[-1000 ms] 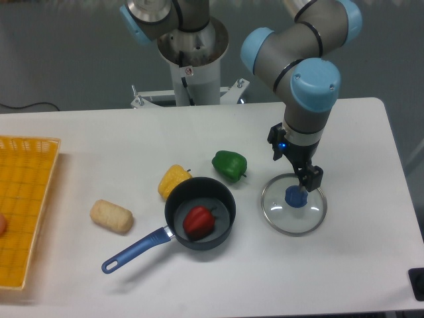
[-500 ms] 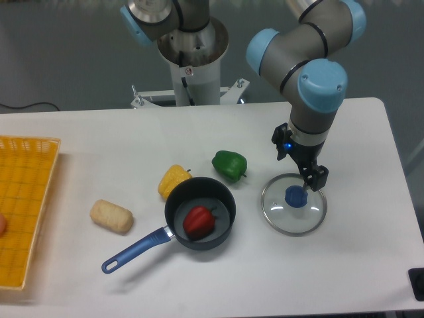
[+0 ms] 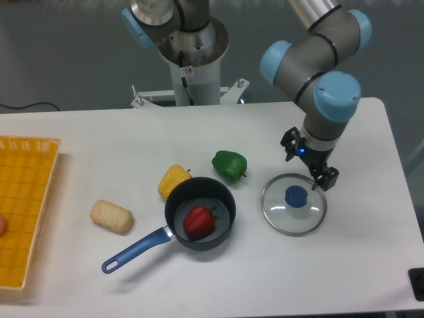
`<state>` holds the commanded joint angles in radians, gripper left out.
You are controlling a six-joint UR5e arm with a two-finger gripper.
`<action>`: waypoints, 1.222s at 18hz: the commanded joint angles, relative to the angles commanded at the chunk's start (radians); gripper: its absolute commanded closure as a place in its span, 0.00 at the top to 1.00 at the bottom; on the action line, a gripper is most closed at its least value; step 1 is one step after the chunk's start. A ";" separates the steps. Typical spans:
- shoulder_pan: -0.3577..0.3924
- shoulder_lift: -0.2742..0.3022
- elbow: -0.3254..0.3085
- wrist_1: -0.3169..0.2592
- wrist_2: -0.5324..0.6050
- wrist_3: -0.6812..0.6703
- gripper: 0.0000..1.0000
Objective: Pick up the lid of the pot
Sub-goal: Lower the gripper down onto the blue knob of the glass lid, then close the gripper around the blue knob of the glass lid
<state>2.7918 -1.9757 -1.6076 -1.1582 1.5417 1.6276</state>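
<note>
Black end effector (image 3: 307, 164) now lower, near lid (image 3: 289, 220)

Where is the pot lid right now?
In the camera view, the pot lid lies on the table in the right half, just right of the black pan and below the gripper.

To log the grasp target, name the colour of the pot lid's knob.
The knob is blue, best seen in the camera view.

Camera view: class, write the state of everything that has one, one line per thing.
Gripper: open, holding nothing
Pot lid: off the pan, lying flat, knob up
Pan: upright, uncovered, red item inside
Yellow crate: partly out of view
</note>
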 joint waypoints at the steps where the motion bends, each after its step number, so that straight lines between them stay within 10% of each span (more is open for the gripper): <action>1: 0.011 -0.006 0.003 0.000 -0.002 -0.018 1.00; 13: -0.067 -0.069 0.031 0.092 0.002 0.063 1.00; 22: -0.075 -0.098 0.025 0.092 -0.002 0.540 1.00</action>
<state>2.7167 -2.0739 -1.5831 -1.0661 1.5401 2.1674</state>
